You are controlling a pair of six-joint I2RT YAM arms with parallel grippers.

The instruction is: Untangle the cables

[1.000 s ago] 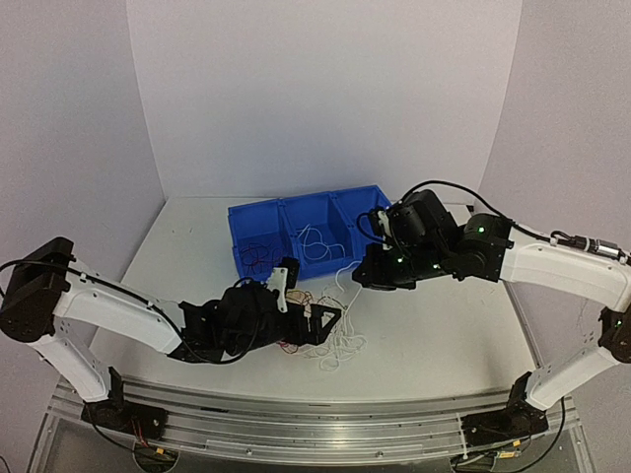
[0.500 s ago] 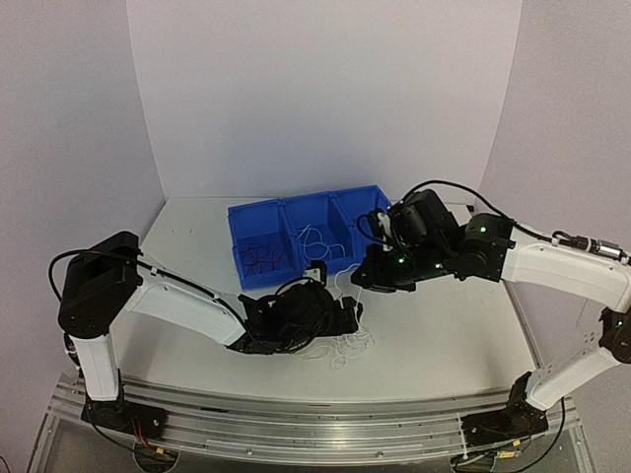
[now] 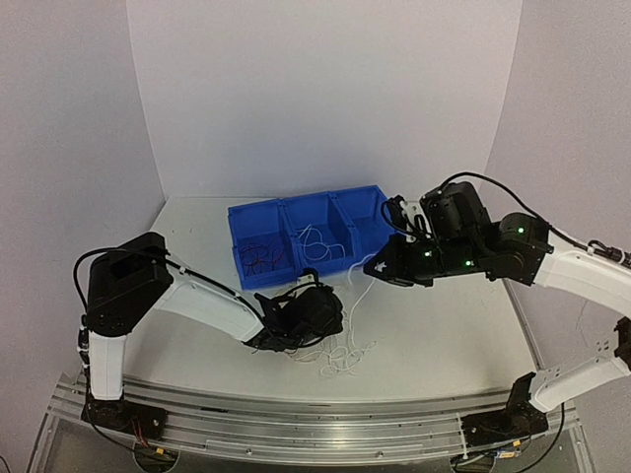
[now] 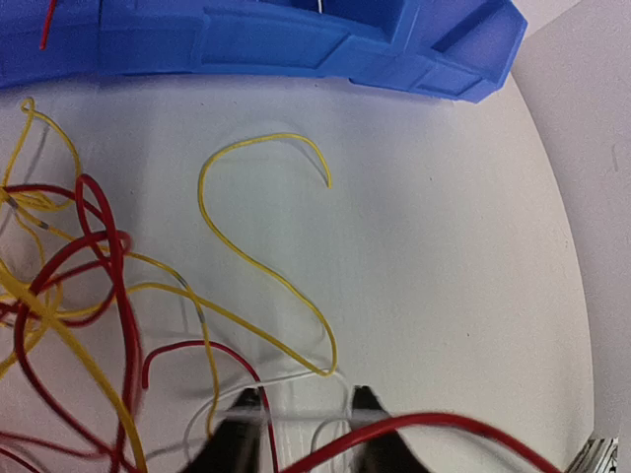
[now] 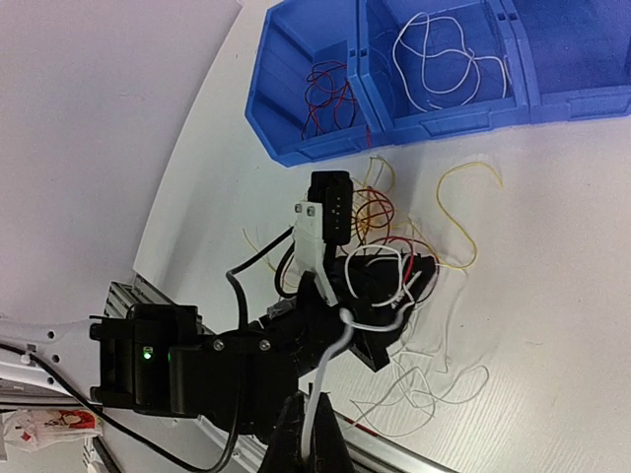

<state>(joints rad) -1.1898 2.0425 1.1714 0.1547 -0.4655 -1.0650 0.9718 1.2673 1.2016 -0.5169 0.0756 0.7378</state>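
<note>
Many thin, curly cables [image 5: 389, 225] lie in a loose tangle on the white surface [image 3: 444, 335], just off the front wall of the blue bin [image 4: 276, 39], on its side toward the arm bases. They are string-like strands in dark red, yellow-orange and white. The red and yellow ones loop over each other close to the bin, and pale white squiggles trail farther out from it. One yellow strand [image 4: 264, 274] curves alone in an S shape right before the bin's front wall.

Inside the bin, the left compartment holds a small knot of dark red wires [image 5: 330, 94] and the middle compartment holds looping white wires [image 5: 449, 61].

The left hand [image 4: 306, 422] is low over the tangle in front of the bin. Its fingers [image 4: 242, 439] stand a narrow way apart, with a white and a dark red strand crossing the gap.

The right hand [image 5: 306, 434] is raised off the bin's right front corner, pinched closed on a white cable [image 5: 335, 340] that runs from its tips down to the tangle.
</note>
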